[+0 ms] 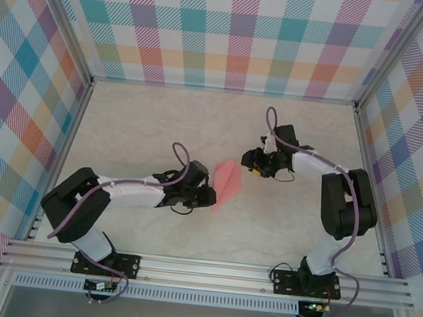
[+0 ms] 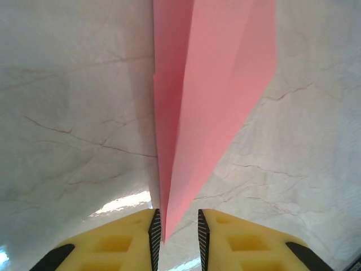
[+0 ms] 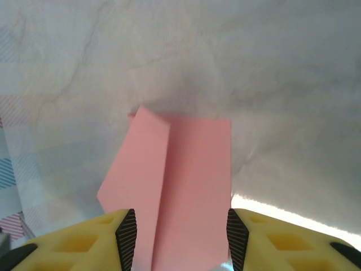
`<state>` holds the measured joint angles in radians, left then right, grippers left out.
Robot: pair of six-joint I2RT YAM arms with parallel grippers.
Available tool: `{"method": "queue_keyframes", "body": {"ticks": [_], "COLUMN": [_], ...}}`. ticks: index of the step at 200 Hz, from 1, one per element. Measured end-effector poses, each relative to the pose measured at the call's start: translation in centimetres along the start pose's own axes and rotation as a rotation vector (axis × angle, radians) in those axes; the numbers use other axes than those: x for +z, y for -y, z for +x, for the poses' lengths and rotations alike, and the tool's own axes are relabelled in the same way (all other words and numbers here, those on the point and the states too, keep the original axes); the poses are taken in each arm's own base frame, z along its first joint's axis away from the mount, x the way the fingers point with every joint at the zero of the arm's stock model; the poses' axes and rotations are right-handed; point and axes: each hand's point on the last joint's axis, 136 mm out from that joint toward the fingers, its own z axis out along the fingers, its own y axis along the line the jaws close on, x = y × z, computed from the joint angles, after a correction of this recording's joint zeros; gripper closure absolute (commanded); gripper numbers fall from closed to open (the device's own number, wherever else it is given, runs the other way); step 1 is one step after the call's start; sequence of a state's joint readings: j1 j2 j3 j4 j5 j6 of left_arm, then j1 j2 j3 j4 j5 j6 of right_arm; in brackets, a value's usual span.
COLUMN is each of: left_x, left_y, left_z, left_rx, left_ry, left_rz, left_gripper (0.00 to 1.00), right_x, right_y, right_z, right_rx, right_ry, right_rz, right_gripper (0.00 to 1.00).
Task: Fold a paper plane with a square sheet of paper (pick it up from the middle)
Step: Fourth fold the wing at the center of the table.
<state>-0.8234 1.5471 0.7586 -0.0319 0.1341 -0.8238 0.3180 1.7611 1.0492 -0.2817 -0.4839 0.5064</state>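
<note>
- Paper plane [image 1: 228,183]: salmon-pink, folded to a pointed wedge with a centre crease. It sits about mid-bench, well apart from all four edges of the bench [image 1: 139,120], between the two claws.
- Left claw [image 2: 179,227]: jaws narrowly apart. The pointed tip of the paper plane [image 2: 214,84] sits in the gap close to one pad, with clear space to the other. Judged not pinched.
- Right claw [image 3: 181,237]: jaws spread wide. The blunt end of the paper plane [image 3: 192,180] lies beyond the pads and the gap is empty.
- A shadow shows beside the paper in both wrist views, so part of it seems raised off the bench. How much is unclear.
- Risk 1: the tip escapes the left claw. Cause: the gap is wider than the thin tip, so any sideways nudge slides it out.
- Risk 2: the tip crumples. Cause: the jaws closing while the point sits off-centre or end-on.
- Risk 3: the wings buckle or the crease opens. Cause: the right claw closing across the width instead of across the thickness.
- Risk 4: the paper tears or skids on the smooth bench. Cause: the claws pulling or pushing against each other.
- Containers: none. The paper sits in nothing.
</note>
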Motion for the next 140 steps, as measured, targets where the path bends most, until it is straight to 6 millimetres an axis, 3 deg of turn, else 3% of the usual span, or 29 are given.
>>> {"method": "queue_keyframes", "body": {"ticks": [31, 53, 84, 140], "left_x": [-0.8, -0.8, -0.7, -1.2], "left_y": [-0.1, -1.1, -2.5, -3.7], "left_z": [-1.4, -1.7, -1.8, -2.2], "left_rx": [-0.027, -0.055, -0.098, -0.155], "left_ry": [0.065, 0.083, 0.094, 0.113], "left_rz": [-0.007, -0.034, -0.068, -0.079], "left_gripper": [0.66, 0.61, 0.55, 0.48], "right_x": [1.3, 2.0, 3.2, 5.3], "right_y": [-0.6, -1.8, -2.7, -2.0], "right_z": [3.1, 4.2, 5.1, 5.7], "right_rx": [0.002, -0.026, -0.047, -0.019], "right_ry": [-0.072, -0.100, -0.129, -0.174], "right_rz": [-0.012, -0.027, -0.046, -0.038], "right_gripper": [0.45, 0.46, 0.51, 0.60]}}
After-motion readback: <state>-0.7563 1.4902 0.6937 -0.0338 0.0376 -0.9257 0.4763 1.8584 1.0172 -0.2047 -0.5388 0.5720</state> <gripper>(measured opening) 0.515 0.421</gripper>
